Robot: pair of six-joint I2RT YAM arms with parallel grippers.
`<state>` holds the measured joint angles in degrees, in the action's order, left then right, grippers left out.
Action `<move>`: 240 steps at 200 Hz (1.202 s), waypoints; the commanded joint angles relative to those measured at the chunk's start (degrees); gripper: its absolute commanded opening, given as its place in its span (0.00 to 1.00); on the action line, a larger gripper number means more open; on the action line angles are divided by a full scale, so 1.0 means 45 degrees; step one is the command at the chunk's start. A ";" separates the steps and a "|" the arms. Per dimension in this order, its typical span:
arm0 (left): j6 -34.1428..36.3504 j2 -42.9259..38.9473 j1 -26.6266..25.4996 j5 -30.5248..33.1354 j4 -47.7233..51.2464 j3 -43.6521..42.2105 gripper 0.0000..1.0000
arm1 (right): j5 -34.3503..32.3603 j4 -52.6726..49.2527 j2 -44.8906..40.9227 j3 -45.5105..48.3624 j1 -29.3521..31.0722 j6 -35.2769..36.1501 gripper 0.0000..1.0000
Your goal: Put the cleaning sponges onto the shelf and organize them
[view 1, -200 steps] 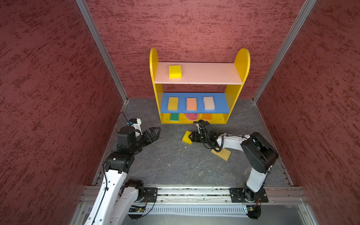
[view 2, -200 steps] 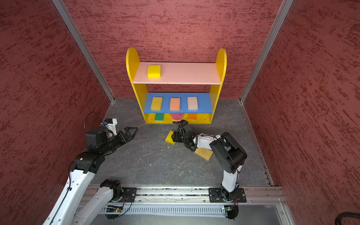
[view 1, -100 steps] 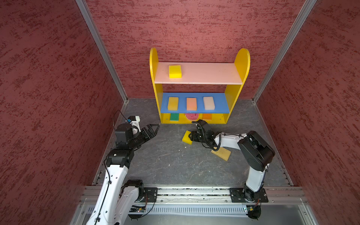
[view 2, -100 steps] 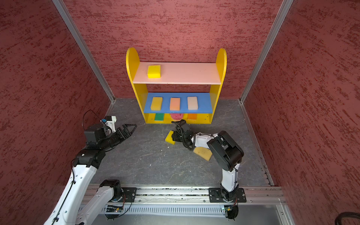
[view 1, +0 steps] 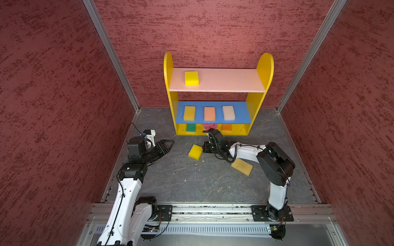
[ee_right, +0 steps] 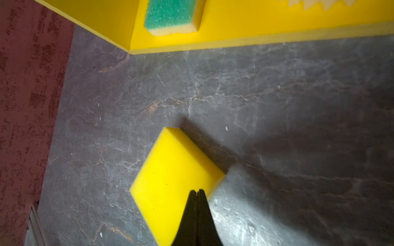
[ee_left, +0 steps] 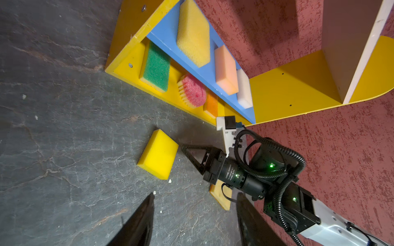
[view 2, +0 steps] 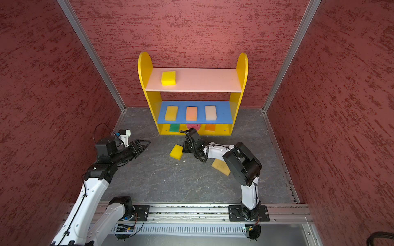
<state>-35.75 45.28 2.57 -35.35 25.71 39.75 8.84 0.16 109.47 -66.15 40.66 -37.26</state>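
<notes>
The shelf [view 1: 223, 82] stands against the back wall. Its pink top board carries one yellow sponge [view 1: 191, 78]. Golden [view 1: 189, 113], peach [view 1: 209, 113] and cream [view 1: 228, 112] sponges lie on the blue board. On the bottom are green [view 1: 190, 128], round pink [view 1: 207, 126] and orange [view 1: 226, 127] ones. Two sponges lie on the floor: a yellow one [view 1: 195, 151] [ee_right: 170, 170] and a tan one [view 1: 242, 167]. My right gripper [view 1: 204, 149] [ee_right: 197, 191] is shut with its tips at the yellow floor sponge's right edge and nothing between them. My left gripper [view 1: 168, 143] [ee_left: 195, 197] hangs open and empty at the left.
Red textured walls close in the grey stone-patterned floor [view 1: 191, 181] on three sides. A metal rail [view 1: 213, 209] runs along the front edge. The right arm's elbow [view 1: 275, 164] hangs just beside the tan sponge. Small crumbs [ee_left: 153, 192] dot the floor.
The right gripper's jaws have closed. The yellow floor sponge now lies slightly further left. The left gripper's jaws have narrowed and that arm has drawn back a little.
</notes>
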 commanded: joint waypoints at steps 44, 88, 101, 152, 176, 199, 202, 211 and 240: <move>-0.0220 0.1180 -0.0376 -0.0358 -0.1489 -0.1296 0.38 | -0.0067 -0.0047 -0.1355 0.1277 0.0201 -0.0603 0.37; -0.0033 0.3371 -0.2916 0.2009 -0.2945 -0.1341 0.48 | 0.0214 0.0902 -0.0751 0.1810 0.0565 -0.1565 0.45; 0.0187 0.4264 -0.3378 0.2319 -0.3615 -0.1204 0.51 | 0.0038 0.1157 -0.0512 0.1693 0.0722 -0.1609 0.46; 0.0198 0.7491 -0.3797 0.2888 -0.6001 -0.0858 0.63 | 0.0513 0.2728 0.0161 0.1806 0.0846 -0.2282 0.48; -0.0040 0.8932 -0.3910 0.2696 -0.7235 -0.0700 0.43 | 0.0486 0.2929 0.0404 0.1796 0.0841 -0.2395 0.48; -0.0337 0.9781 -0.4134 0.2508 -0.8183 -0.0713 0.38 | 0.0534 0.3030 0.0699 0.1547 0.0856 -0.2452 0.44; -0.0359 0.9865 -0.4202 0.2574 -0.8235 -0.0708 0.38 | 0.0535 0.3015 0.0757 0.1496 0.0847 -0.2430 0.43; -0.0392 1.0108 -0.4368 0.2706 -0.8366 -0.0688 0.36 | 0.0617 0.2974 0.0923 0.1321 0.0827 -0.2387 0.40; -0.0864 1.0784 -0.5005 0.2620 -0.8951 -0.0745 0.35 | 0.0832 0.3065 0.1440 0.0843 0.0676 -0.2360 0.31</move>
<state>-37.78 92.03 -17.69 -23.62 -9.50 35.62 11.51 12.49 113.84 -60.27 44.27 -46.96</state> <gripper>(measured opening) 0.350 0.344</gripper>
